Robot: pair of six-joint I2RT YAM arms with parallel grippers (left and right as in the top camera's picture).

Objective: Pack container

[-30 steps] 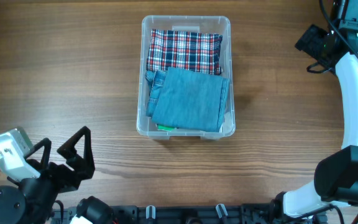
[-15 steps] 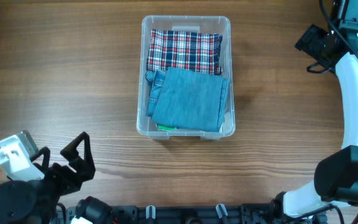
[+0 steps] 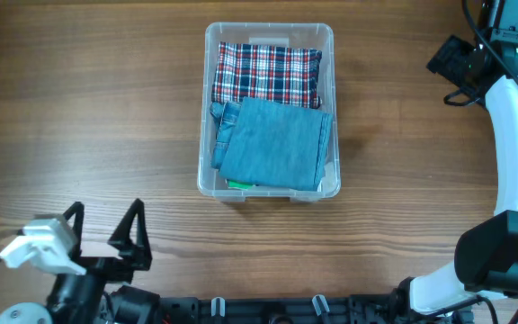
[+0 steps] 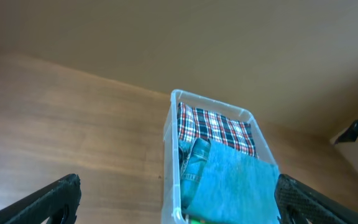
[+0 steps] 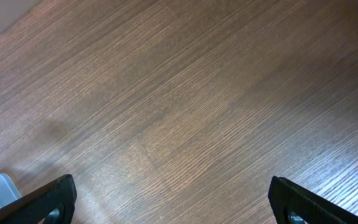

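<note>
Overhead, the left fingers (image 3: pixel 131 232) are hovering wide apart and empty at the near left edge of the tabletop (image 3: pixel 79 117), well apart from everything else. Mid-table, the container (image 3: pixel 207 108) is sitting upright, already holding a folded plaid cloth (image 3: pixel 268 74) at its far end and a denim piece (image 3: pixel 275 142) lying over the near end. Far right, the right fingers (image 5: pixel 48 202) are also spread wide, gripping nothing, above bare wood. Packing is looking essentially finished; with nothing loose showing outside the container, the next move likely calls for little beyond both arms resting clear.
</note>
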